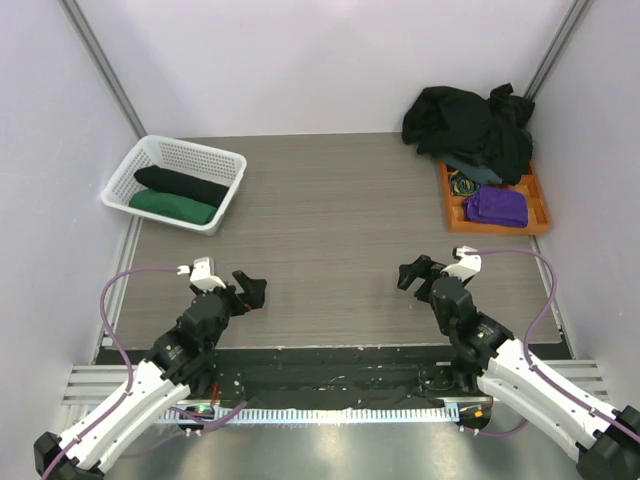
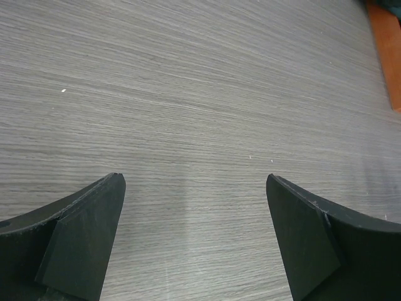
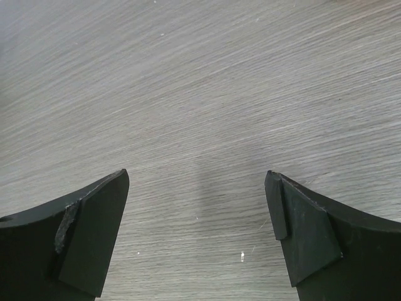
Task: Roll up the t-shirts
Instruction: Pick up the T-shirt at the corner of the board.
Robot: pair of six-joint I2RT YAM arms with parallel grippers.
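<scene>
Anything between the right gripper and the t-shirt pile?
Nothing on the table between the right gripper and the pile of black t-shirts. The pile rests on the far end of the orange tray; a purple cloth lies on its near end, beside the direct line.

The tabletop (image 1: 340, 210) is marked by a grey wood grain of fine pale streaks. At ten o'clock a white lattice basket (image 1: 222, 160) is seen, in which a black rolled t-shirt (image 1: 180, 184) and a dark green rolled t-shirt (image 1: 172, 206) are laid. At two o'clock a heap of black t-shirts (image 1: 470, 125) is shown, with a slate grey t-shirt (image 1: 475, 168) at its six o'clock edge. An orange tray (image 1: 540, 205) is partly covered by a purple cloth (image 1: 497, 207). The left tool (image 1: 250, 288) and the right tool (image 1: 412, 273) are finished in matt black, and purple cables (image 1: 107, 300) are run beside the white-cased arms (image 1: 130, 395).
</scene>
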